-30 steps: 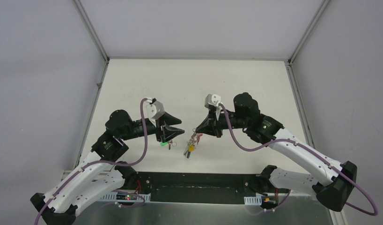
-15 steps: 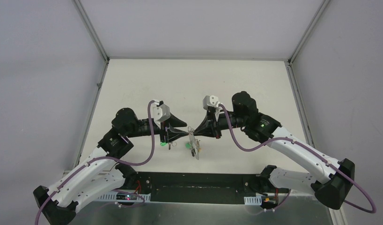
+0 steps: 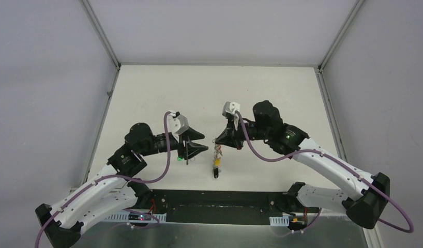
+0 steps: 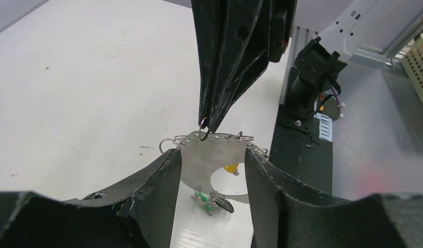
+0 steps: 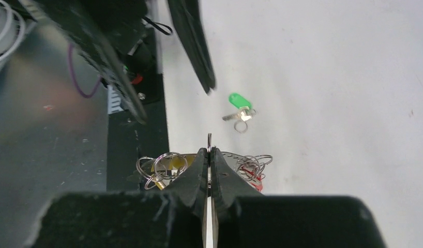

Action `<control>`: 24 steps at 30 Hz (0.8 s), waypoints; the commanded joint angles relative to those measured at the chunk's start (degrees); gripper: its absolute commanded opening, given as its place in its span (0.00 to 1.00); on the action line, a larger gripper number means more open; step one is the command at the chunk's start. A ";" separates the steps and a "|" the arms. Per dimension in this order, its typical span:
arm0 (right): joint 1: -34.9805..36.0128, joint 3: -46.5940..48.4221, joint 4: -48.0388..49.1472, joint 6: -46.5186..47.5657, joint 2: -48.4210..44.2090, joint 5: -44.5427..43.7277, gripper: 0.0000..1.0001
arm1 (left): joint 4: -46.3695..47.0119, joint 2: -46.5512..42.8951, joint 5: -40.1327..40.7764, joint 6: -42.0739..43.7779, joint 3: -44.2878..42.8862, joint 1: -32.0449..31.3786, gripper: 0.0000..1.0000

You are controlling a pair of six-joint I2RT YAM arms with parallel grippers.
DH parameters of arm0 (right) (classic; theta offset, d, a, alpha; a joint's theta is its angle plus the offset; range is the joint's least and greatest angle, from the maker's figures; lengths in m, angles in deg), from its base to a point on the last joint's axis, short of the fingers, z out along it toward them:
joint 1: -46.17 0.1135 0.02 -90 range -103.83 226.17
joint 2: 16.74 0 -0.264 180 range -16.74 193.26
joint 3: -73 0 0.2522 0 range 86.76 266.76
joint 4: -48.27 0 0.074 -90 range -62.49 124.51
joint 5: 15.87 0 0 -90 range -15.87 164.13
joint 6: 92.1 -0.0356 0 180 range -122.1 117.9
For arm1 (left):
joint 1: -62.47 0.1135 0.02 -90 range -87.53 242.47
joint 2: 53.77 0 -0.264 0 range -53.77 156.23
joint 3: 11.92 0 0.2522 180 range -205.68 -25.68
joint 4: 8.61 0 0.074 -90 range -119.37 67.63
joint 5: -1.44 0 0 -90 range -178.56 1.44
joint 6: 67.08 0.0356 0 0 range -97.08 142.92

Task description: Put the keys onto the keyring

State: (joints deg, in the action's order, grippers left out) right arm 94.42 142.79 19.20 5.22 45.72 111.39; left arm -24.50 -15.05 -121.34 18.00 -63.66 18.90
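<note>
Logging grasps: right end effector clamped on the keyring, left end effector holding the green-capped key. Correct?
No. The right end effector is clamped on the keyring, but the left end effector is open and empty; the green-capped key lies on the table, per the right wrist view.

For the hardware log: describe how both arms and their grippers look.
Both the left arm and right arm have white lower links, black joints and a purple cable looping along them. The left gripper and right gripper have black tapered fingers, each behind a pale grey camera block.

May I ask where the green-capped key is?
The green-capped key lies on the table under the left gripper, left of the keyring the right gripper holds.
</note>
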 commanded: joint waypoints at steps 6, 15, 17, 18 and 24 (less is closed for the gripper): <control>0.09 3.28 -6.77 -1.94 9.10 -13.99 0.00 | -4.11 -4.56 9.56 -5.18 0.17 -0.53 0.52; 0.01 20.19 -5.20 -3.31 35.24 -12.40 0.01 | -6.94 -5.57 12.12 -8.52 0.07 -0.53 0.54; -0.04 22.96 -4.90 -3.53 38.59 -12.89 0.09 | -7.82 -5.96 12.89 -9.74 0.20 -0.55 0.56; -0.15 23.82 -4.67 -3.61 39.70 -13.25 0.15 | -8.54 -6.17 13.45 -10.27 0.19 -0.55 0.57; -0.75 20.72 0.81 -5.70 36.25 -18.26 0.64 | -12.34 -7.22 18.65 -17.10 0.98 -0.54 0.70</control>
State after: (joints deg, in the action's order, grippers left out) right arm 94.23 163.64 13.78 1.08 87.24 96.87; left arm -34.91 -21.32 -107.54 6.91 -63.28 18.90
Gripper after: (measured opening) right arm 0.563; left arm 0.659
